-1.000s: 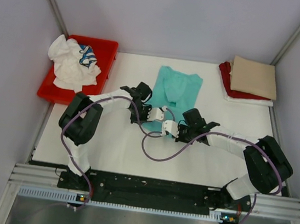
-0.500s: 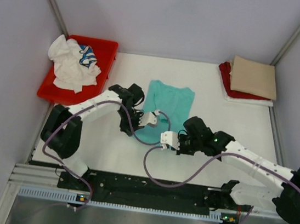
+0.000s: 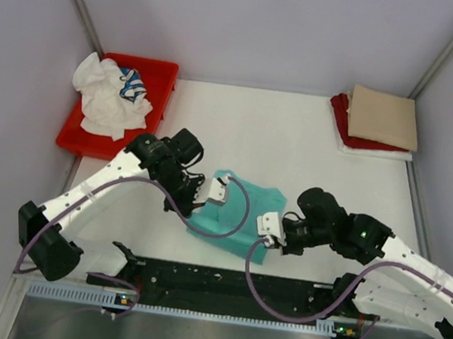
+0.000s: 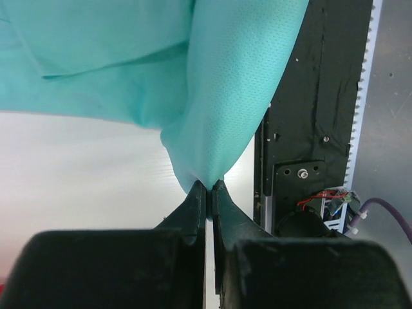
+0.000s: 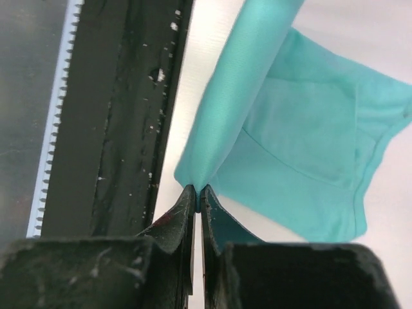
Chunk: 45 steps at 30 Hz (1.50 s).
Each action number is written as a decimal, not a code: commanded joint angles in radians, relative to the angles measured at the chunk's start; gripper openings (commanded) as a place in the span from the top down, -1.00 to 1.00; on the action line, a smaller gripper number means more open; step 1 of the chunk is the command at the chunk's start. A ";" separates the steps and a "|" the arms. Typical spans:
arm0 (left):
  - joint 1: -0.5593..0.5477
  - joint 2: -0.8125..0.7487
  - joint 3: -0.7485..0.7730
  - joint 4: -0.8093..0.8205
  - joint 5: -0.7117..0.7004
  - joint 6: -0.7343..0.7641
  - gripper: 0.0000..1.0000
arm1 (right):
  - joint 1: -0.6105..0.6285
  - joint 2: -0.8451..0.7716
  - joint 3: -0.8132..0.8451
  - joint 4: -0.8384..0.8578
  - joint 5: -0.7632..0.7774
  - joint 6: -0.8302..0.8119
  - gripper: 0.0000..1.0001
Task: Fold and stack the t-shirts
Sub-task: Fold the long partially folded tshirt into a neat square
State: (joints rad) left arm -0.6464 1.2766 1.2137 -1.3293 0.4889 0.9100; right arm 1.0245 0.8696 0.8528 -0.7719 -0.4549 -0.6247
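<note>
On the left, the white shirt (image 3: 103,95) and the striped shirt (image 3: 133,84) sit in a heap on the red tray (image 3: 162,71). They are not folded yet.

A second ago the teal shirt (image 3: 242,209) lay flat, farther back in the middle of the table (image 3: 297,137). Now both arms have pulled back toward their bases and the shirt has come with them. It sits near the front edge of the table and looks shorter and a bit bunched. I think the arms are dragging it closer to smooth it out or get it ready for a fold, so this shirt is only partly done.

The left gripper (image 4: 210,187) has its two fingers pressed tight together, pinching a corner of the teal cloth. The cloth rises up from the tips in a fold.

The right gripper (image 5: 196,188) is the same. Its fingers are squeezed together on another edge of the teal shirt, and the cloth is lifted well off the table there.

At the back right, the tan shirt (image 3: 384,117) lies folded on top of the dark red shirt (image 3: 342,118). That is the stack where the teal one should go.
</note>
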 commanded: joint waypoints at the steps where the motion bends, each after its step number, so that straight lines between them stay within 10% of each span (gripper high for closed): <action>1: 0.024 0.064 0.137 -0.082 -0.027 -0.095 1.00 | -0.130 0.000 0.038 0.037 -0.021 0.069 1.00; 8: 0.139 0.412 0.436 -0.045 -0.046 -0.177 1.00 | -0.452 0.141 0.032 0.147 -0.030 0.169 1.00; 21: 0.166 0.952 0.911 -0.001 -0.164 -0.249 1.00 | -0.678 0.522 0.014 0.453 0.028 0.330 1.00; 31: 0.169 1.023 0.902 0.091 -0.260 -0.287 1.00 | -0.696 0.716 0.124 0.456 0.070 0.338 1.00; 34: 0.169 1.017 0.871 0.146 -0.315 -0.292 0.71 | -0.696 0.721 0.126 0.474 0.087 0.315 0.94; 37: 0.183 1.004 0.895 0.191 -0.395 -0.318 0.55 | -0.696 0.741 0.167 0.508 0.180 0.358 0.44; 45: 0.222 0.775 0.752 0.347 -0.412 -0.416 0.04 | -0.704 0.643 0.295 0.425 0.227 0.679 0.41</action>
State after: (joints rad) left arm -0.4400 2.2704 2.0777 -1.1072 0.0834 0.5480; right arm 0.3218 1.6207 1.1023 -0.3294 -0.2111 -0.1558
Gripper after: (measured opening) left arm 0.450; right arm 0.301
